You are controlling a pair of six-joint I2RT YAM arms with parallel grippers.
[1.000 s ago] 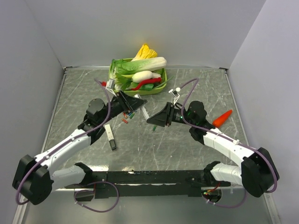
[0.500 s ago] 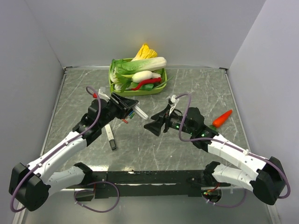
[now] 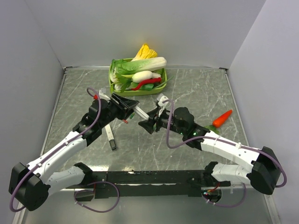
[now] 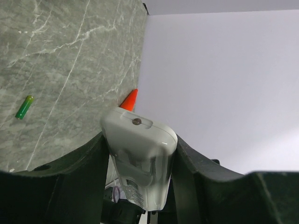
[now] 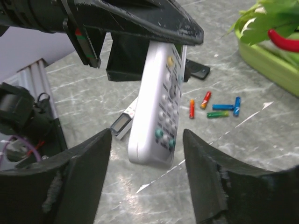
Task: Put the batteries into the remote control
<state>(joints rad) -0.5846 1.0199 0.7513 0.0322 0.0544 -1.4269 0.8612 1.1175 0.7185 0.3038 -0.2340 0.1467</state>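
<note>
A white remote control (image 3: 138, 111) is held off the table, with my left gripper (image 3: 127, 103) shut on it. In the left wrist view its rounded end (image 4: 138, 154) fills the gap between the dark fingers (image 4: 79, 172). My right gripper (image 5: 145, 140) is open, its jaws on either side of the remote's button end (image 5: 161, 112) without touching it. Several batteries (image 5: 215, 106) in red, blue and green lie on the table behind the remote. One green battery (image 4: 24, 107) lies apart. In the top view a red and a green battery (image 3: 124, 121) show beside the grippers.
A second slim remote (image 3: 110, 136) lies on the table to the left. A small black piece (image 5: 196, 71) lies further back. The green basket (image 3: 113, 80) of vegetables, with a red chilli (image 5: 282, 41), stands at the back. A carrot (image 3: 222, 118) lies on the right.
My right gripper has moved left and closer, up to the free end of the remote. My left arm drew back slightly with the remote, then held still.
</note>
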